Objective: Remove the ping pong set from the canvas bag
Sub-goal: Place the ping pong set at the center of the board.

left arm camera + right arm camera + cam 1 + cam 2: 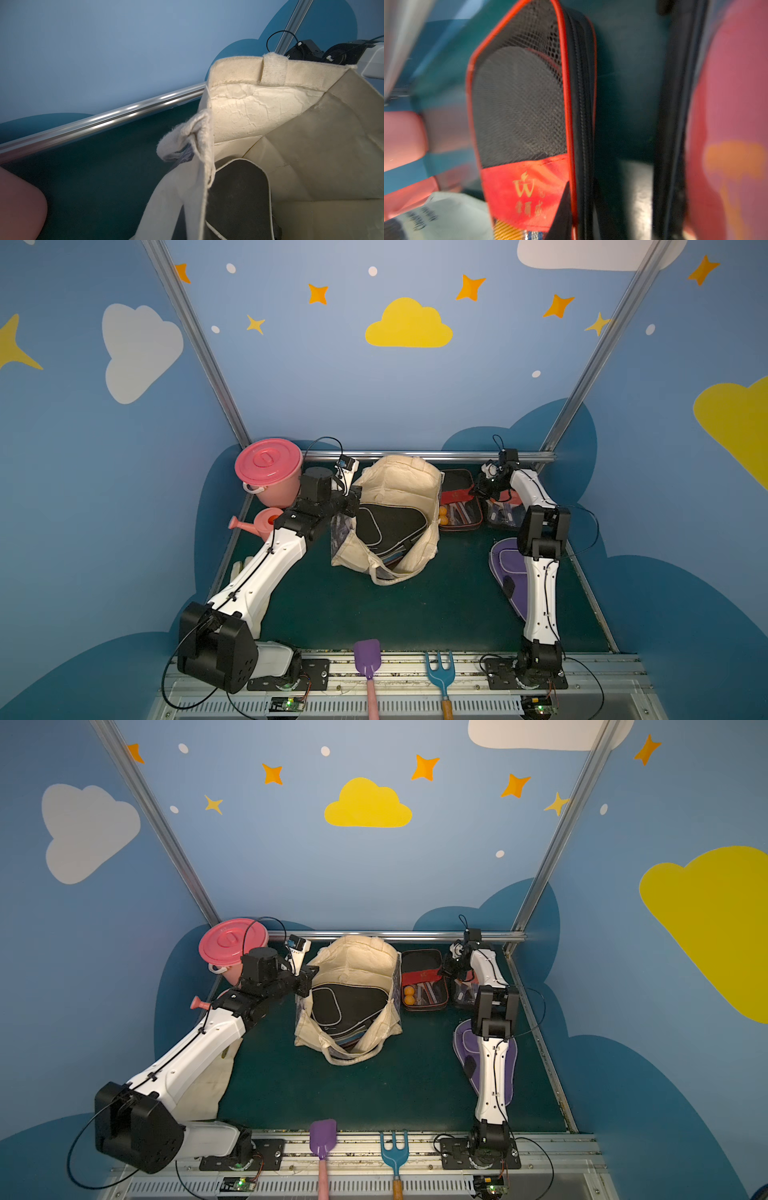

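Seemingly mid-unloading: the left gripper (354, 499) clamps the bag (399, 485) rim, a black case (388, 524) inside just beside it, while the right gripper (478, 489), grip unclear, hangs over packs (459, 499) already out and should next fetch that case.

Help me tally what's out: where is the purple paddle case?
In both top views the purple paddle case lies on the green mat, robot's right side, partly under the right arm, apart from the canvas bag.
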